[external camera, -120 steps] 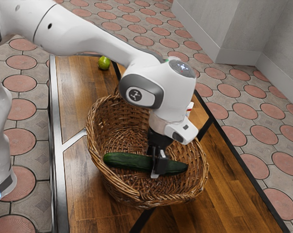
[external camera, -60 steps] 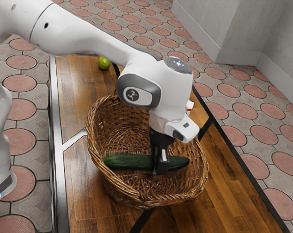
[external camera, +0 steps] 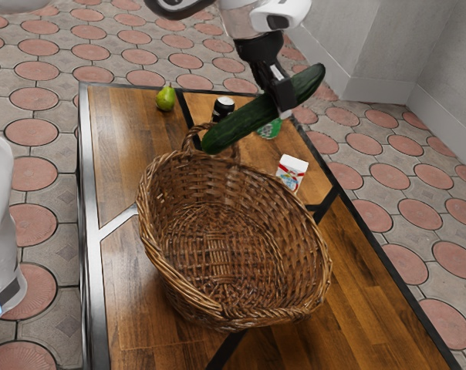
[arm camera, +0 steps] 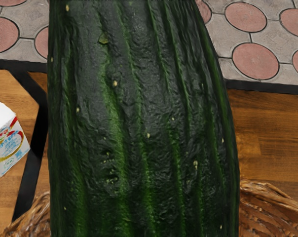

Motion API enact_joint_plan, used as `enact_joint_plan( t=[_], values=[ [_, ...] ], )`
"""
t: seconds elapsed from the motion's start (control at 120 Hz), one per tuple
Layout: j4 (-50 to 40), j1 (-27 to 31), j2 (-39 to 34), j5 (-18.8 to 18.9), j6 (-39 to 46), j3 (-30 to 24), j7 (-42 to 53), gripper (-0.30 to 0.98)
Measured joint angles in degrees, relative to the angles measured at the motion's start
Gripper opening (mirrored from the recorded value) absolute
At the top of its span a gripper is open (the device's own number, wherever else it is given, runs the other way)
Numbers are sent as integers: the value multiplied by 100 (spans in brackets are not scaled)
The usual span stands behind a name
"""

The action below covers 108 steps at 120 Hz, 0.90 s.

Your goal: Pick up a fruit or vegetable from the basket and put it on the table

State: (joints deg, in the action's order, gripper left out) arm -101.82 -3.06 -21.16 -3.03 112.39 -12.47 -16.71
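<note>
Your gripper [external camera: 282, 96] pinches the cucumber [external camera: 244, 123], tilted in the air near the basket [external camera: 160, 266]'s far side. Clear the carton [external camera: 292, 171], level it above the table [external camera: 372, 281] at the exterior view's right, and lower gently before releasing.

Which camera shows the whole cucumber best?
The exterior view, because it shows the cucumber from end to end, held up in the gripper. The wrist view shows its bumpy green skin really close up, but both ends are cut off.
</note>
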Motion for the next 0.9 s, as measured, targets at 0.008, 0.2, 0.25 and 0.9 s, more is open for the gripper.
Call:
enact_joint_plan(
  t=[0.008, 0.2, 0.25, 0.9],
  values=[
    [-52, 66, -79, -6, -18, 2, 9, 23],
    [-917, 1688, -1195, -239, -577, -2, 194, 23],
    [-958, 2221, -1241, -309, -809, -4, 236, 22],
    [-668, 3297, 23, -950, -1390, 26, 510, 62]
  ],
)
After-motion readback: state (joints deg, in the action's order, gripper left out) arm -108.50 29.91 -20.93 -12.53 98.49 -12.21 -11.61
